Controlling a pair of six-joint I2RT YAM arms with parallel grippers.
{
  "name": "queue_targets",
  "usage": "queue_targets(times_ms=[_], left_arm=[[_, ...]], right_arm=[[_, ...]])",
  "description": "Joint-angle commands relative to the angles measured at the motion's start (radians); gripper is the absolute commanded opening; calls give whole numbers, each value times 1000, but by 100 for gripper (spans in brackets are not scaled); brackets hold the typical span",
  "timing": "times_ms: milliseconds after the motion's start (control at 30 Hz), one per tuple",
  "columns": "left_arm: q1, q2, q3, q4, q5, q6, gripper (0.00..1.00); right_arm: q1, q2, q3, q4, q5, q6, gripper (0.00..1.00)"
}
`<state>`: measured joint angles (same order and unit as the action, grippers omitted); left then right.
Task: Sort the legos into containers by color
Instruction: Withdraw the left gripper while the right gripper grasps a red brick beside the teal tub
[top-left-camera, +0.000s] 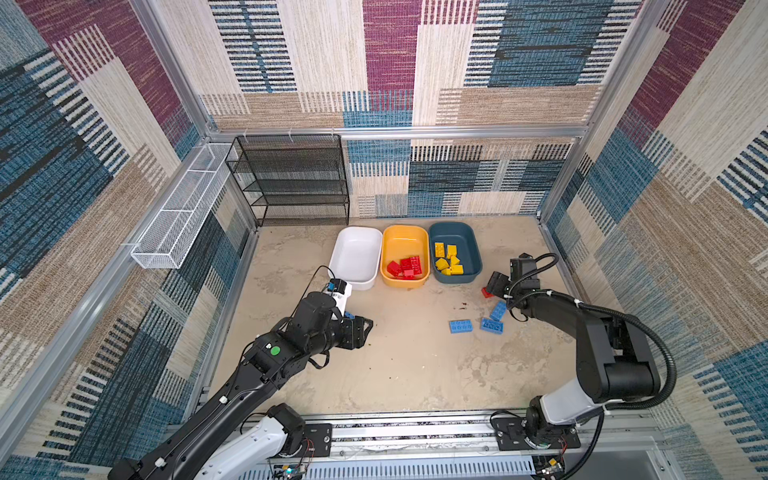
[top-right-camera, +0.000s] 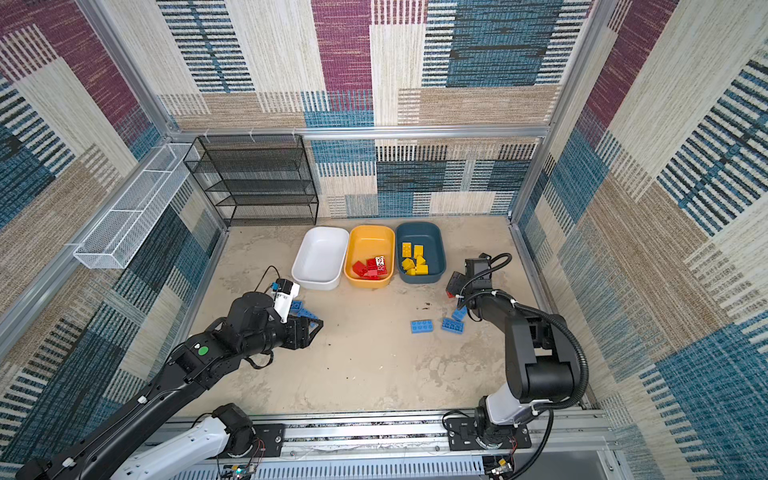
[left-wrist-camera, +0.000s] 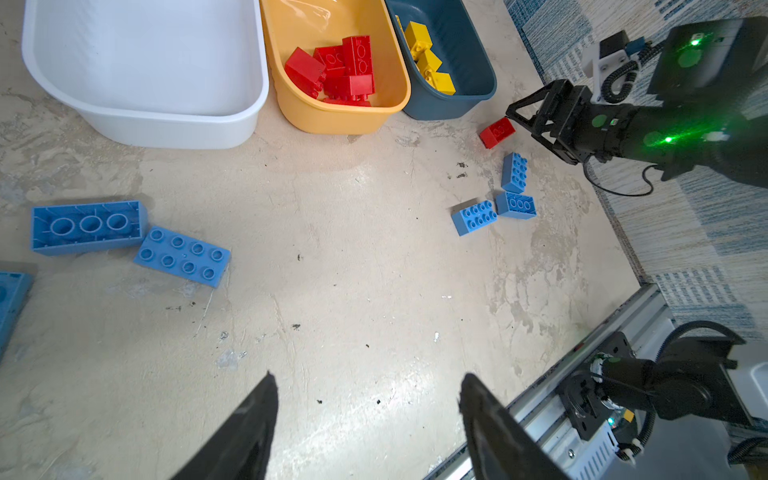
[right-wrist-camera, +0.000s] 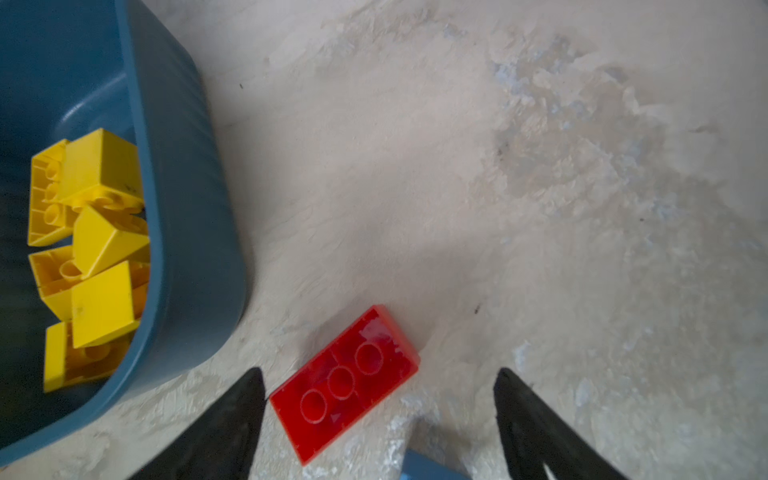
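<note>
**Right gripper** (right-wrist-camera: 378, 374): jaws apart, straddling a lone red brick (right-wrist-camera: 345, 382) that lies studs-down on the table (left-wrist-camera: 353, 270), just beside the teal tub (right-wrist-camera: 187, 208). One fingertip sits close against a corner of the brick and the other stands clear. Nothing is clamped. Judgement: the wide stance is a pre-grasp, set to take the brick between the pads. The brick lies skewed to the jaws, so it may twist as they close.

**Left gripper** (left-wrist-camera: 368, 376): jaws apart and empty, hanging above bare table. Blue bricks (left-wrist-camera: 183, 255) lie nearby, off to its side, and it is probably poised to collect them.

**Containers:** the teal tub holds yellow bricks (right-wrist-camera: 99, 249). The orange tub (left-wrist-camera: 345, 120) holds red bricks (left-wrist-camera: 340, 70). The white tub (left-wrist-camera: 166, 129) is empty and, by elimination, reserved for blue. Three further blue bricks (left-wrist-camera: 515, 172) lie on the table near the right arm.

**Assessment:** yellow appears sorted, while one red and all visible blue are outstanding. The red brick belongs in the orange tub, next along from the teal.
</note>
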<state>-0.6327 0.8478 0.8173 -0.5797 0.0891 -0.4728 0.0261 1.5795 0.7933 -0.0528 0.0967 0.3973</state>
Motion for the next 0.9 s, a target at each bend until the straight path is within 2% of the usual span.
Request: queue_targets(times_ms=[0, 67, 300, 533, 667, 867], left_arm=[[0, 2, 0, 16, 19, -5, 70], [0, 3, -2, 19, 20, -5, 70], [1, 19, -4, 22, 21, -7, 70], [1, 36, -1, 20, 26, -4, 70], [1, 41, -1, 21, 27, -5, 70], [1, 45, 0, 28, 26, -4, 70]], right_arm=[[3, 25, 23, -2, -6, -63, 95], [3, 41, 31, -1, -29, -95, 100], [19, 120, 77, -41, -44, -195, 99], [106, 185, 103, -57, 18, -244, 98], [128, 179, 96, -60, 19, -240, 94], [146, 154, 87, -86, -5, -205, 83]])
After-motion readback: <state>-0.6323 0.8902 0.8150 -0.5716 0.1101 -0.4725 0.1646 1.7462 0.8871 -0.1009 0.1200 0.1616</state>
